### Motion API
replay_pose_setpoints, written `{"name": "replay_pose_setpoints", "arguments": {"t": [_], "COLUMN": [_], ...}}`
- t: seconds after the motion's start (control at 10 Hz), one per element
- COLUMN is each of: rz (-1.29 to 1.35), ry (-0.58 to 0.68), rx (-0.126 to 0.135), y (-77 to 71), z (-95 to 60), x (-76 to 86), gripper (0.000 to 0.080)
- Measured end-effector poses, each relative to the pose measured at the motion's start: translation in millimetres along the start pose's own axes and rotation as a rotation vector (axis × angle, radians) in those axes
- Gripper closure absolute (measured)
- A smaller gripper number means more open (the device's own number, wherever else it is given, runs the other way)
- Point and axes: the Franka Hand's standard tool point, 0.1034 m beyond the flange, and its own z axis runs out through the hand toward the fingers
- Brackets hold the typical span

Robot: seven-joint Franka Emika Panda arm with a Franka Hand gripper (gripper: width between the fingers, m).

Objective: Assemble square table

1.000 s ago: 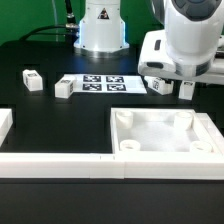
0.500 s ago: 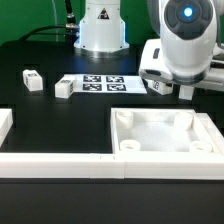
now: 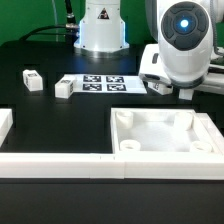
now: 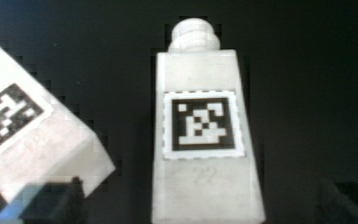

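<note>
Your gripper (image 4: 202,203) spread wide, empty. Leg (image 4: 202,110) straight beneath, between fingers (image 4: 48,203), long axis square to closing line. Exterior view: both at 12 o'clock from tabletop (image 3: 165,130).

The tabletop (image 3: 160,153) looked like matt white plastic, faintly grainy (so did the leg (image 4: 201,70), bearing a flat printed tag (image 4: 201,125)). The black surface (image 3: 50,120) was matt; the arm's shell (image 3: 190,60) shone glossy.
</note>
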Motion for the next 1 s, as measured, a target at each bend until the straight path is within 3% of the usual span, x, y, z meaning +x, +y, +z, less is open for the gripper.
{"name": "replay_pose_setpoints", "arguments": {"t": [0.4,0.5,0.6,0.7,0.8,1.0], "rz": [-0.015,-0.014,-0.014,-0.014,-0.014,-0.014], "ry": [0.010,0.010,0.010,0.010,0.010,0.010], "rx": [-0.013,-0.013,-0.013,-0.012,-0.012,-0.012], "y": [-9.8,-9.4,-9.4,-9.3,-9.3,-9.3], "z": [11.1,10.9,10.9,10.9,10.9,10.9], "x": [-1.7,-1.4,-1.4,-1.4,-1.4,-1.4], "gripper": [0.0151,0.0293,0.0293,0.0430,0.0509,0.0509]}}
